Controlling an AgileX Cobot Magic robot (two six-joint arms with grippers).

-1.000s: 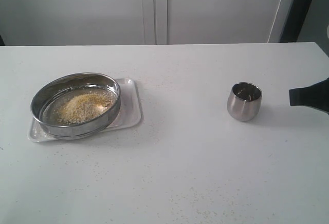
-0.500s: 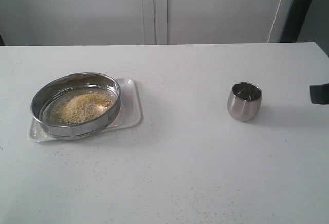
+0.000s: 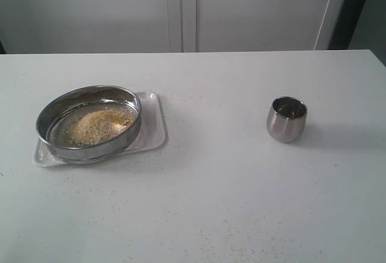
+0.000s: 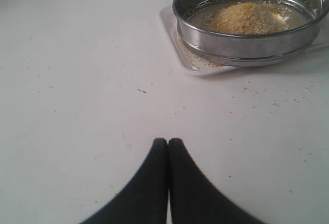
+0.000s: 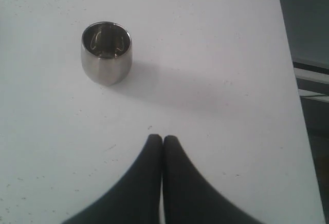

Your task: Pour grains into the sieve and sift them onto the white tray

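Quick update from us. On the left, nothing had budged over the last second. The black left gripper (image 4: 168,143) hovered over the bare white tabletop (image 3: 229,202) short of the tray, tips pressed together and empty. The wide, shallow stainless-steel sieve (image 3: 90,149) sat on the flat white rectangular tray (image 3: 154,131) right where it had been.

The real change was on the right. The black right gripper (image 5: 162,140) had been poking in at the edge of the exterior view, and it had now backed all the way out. Its wrist view showed it well apart from the small rounded steel cup (image 3: 286,124), fingers squeezed together with nothing between them.

We took that to mean the pour was done and the cup was parked. Sifting looked at best half done, since a good heap of fine yellow-orange and paler grains (image 3: 93,124) was still lying on the mesh.

Materials, going left to right:
- **Sieve:** a shiny ring with a fine wire-mesh floor that looked matte under the sandy pile.
- **Tray:** smooth, with a low rim and rounded corners. A thin scatter of yellow bits showed on the bit of it peeking out from under the sieve.
- **Tabletop:** plain matte, dusted with stray specks.
- **Cup:** upright, polished and mirror-like, and it looked empty as far as we could see.
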